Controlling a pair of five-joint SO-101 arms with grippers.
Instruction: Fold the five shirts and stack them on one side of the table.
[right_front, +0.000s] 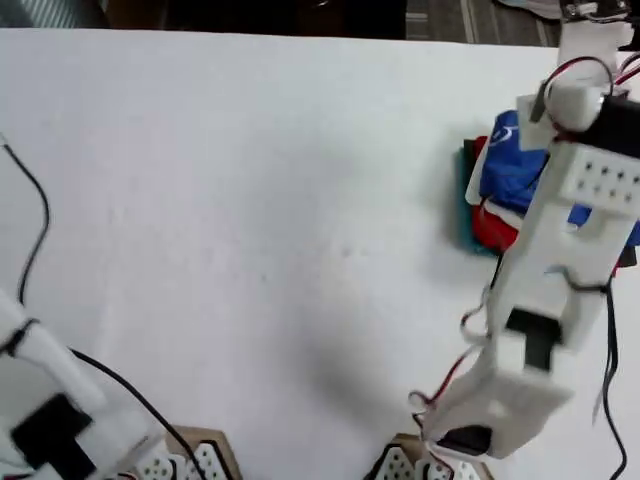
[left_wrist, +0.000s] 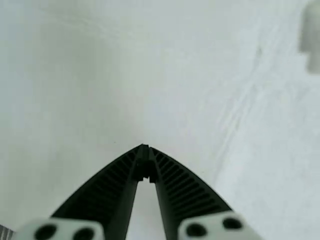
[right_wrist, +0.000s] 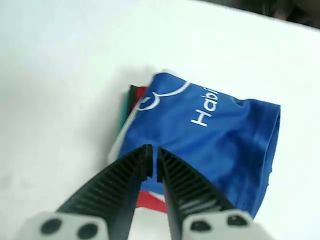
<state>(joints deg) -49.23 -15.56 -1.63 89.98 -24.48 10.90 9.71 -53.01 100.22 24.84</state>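
A stack of folded shirts (right_front: 495, 195) lies at the right side of the white table, with a blue shirt (right_wrist: 210, 135) on top and red (right_wrist: 150, 200), teal and dark layers peeking out beneath. My right arm (right_front: 545, 260) stretches over the stack in the high view. My right gripper (right_wrist: 150, 157) hovers above the blue shirt's near edge, shut with nothing in it. My left gripper (left_wrist: 145, 160) is shut and empty over bare white table. The left arm (right_front: 50, 410) sits at the table's near left corner.
The white table (right_front: 250, 200) spreads wide between the arms. Black cables (right_front: 35, 215) run along the left edge. Both arm bases (right_front: 200, 460) stand at the near edge. A dark floor lies beyond the far edge.
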